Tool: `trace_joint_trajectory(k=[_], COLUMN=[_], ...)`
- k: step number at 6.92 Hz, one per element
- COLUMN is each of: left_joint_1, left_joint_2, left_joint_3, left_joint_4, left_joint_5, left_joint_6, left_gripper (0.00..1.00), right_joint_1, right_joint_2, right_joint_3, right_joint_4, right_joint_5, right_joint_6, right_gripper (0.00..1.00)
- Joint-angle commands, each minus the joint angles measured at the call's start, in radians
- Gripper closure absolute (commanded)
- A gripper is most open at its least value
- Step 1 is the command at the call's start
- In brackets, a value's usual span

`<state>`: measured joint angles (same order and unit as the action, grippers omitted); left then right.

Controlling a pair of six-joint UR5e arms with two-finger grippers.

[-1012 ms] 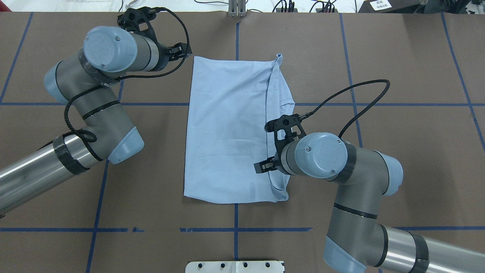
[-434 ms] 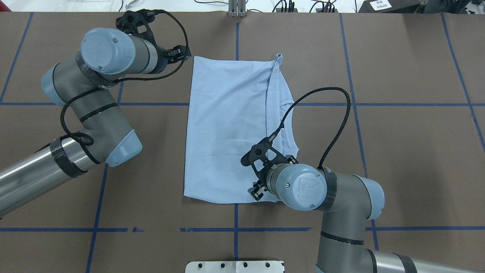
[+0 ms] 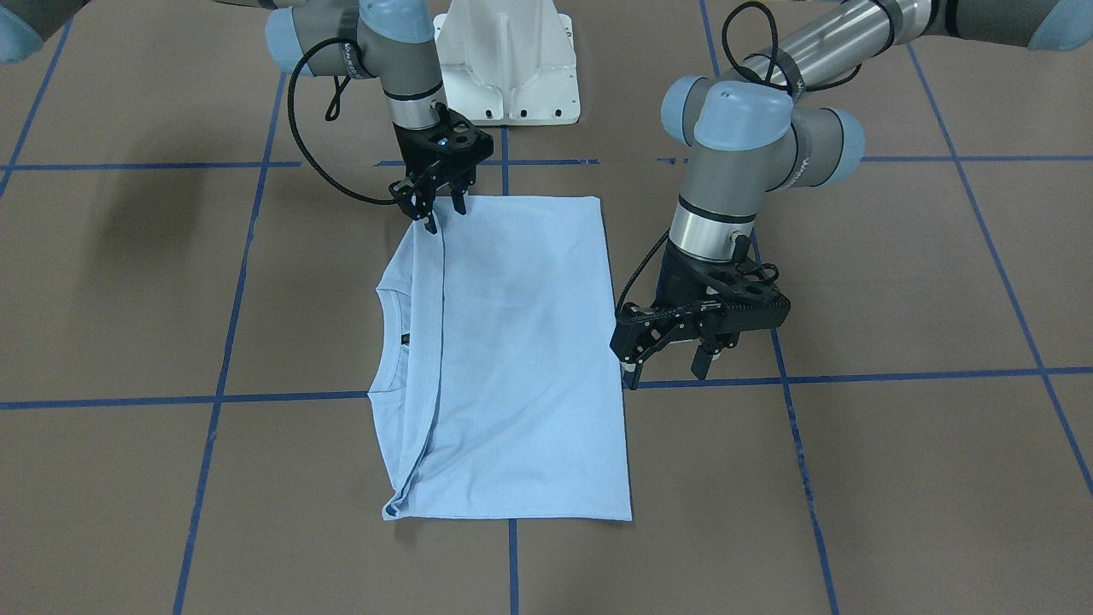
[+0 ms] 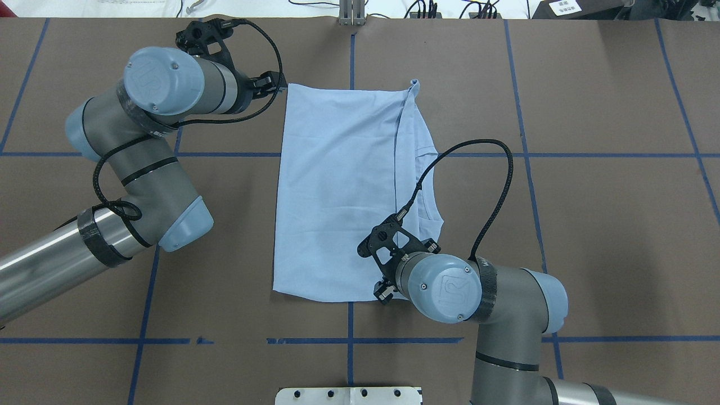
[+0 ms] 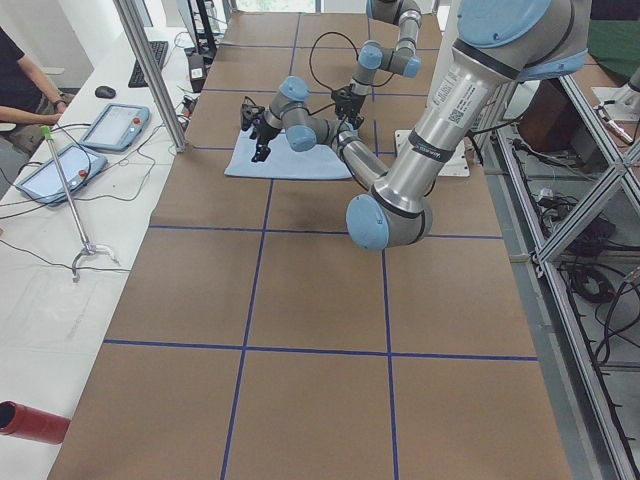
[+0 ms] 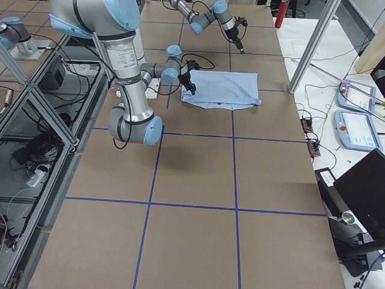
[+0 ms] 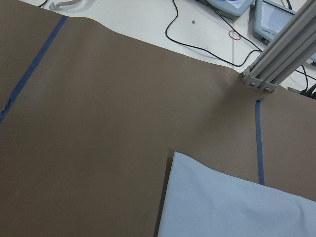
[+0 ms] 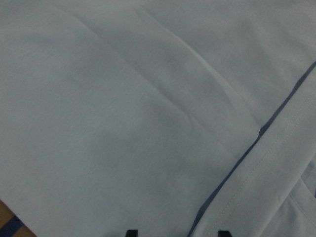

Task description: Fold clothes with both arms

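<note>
Left hand hovering released, empty, beside T-shirt (image 3: 521, 359), right hand (image 3: 444, 217) closing on its robot-side edge.

brown table (image 4: 590, 225) w/ blue tape grid (image 4: 613, 154), white metal pedestal (image 3: 508, 68) at its edge, alu post (image 5: 150, 75), two tablets (image 5: 115, 125) on white side bench (image 5: 40, 310), person's forearm (image 5: 30, 95) nr them, red cylinder (image 5: 28, 422) at bench's near end.

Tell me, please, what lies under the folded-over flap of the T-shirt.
Under the flap, the T-shirt's lower layer shows only as a strip with the collar and a dark neck label. Everything else beneath is covered.
</note>
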<state>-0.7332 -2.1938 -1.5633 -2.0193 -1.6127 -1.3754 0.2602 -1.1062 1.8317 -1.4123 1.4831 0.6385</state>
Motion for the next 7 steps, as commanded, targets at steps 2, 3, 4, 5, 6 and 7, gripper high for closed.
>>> trace_joint_trajectory(k=[2, 3, 4, 5, 6, 7], left_joint_1=[0.001, 0.001, 0.003, 0.003, 0.008, 0.009], left_joint_2=[-0.001, -0.001, -0.001, -0.001, -0.001, -0.001], left_joint_3=[0.002, 0.002, 0.002, 0.002, 0.002, 0.002], left_joint_4=[-0.004, -0.004, -0.004, -0.004, -0.004, -0.004], left_joint_5=[0.001, 0.001, 0.001, 0.001, 0.001, 0.001], left_joint_6=[-0.001, -0.001, -0.001, -0.001, -0.001, -0.001], left_gripper=[0.0, 0.0, 0.0, 0.0, 0.0, 0.0], right_joint_1=[-0.001, -0.001, 0.001, 0.004, 0.004, 0.005], right_joint_2=[-0.003, -0.003, -0.003, -0.003, -0.004, -0.004], right_joint_3=[-0.021, -0.022, -0.022, -0.022, -0.022, -0.022], right_joint_4=[0.001, 0.001, 0.001, 0.001, 0.001, 0.001], right_joint_5=[0.002, 0.003, 0.003, 0.003, 0.003, 0.003], right_joint_6=[-0.002, -0.003, -0.003, -0.005, -0.005, -0.005], right_gripper=[0.57, 0.6, 0.66, 0.69, 0.72, 0.78])
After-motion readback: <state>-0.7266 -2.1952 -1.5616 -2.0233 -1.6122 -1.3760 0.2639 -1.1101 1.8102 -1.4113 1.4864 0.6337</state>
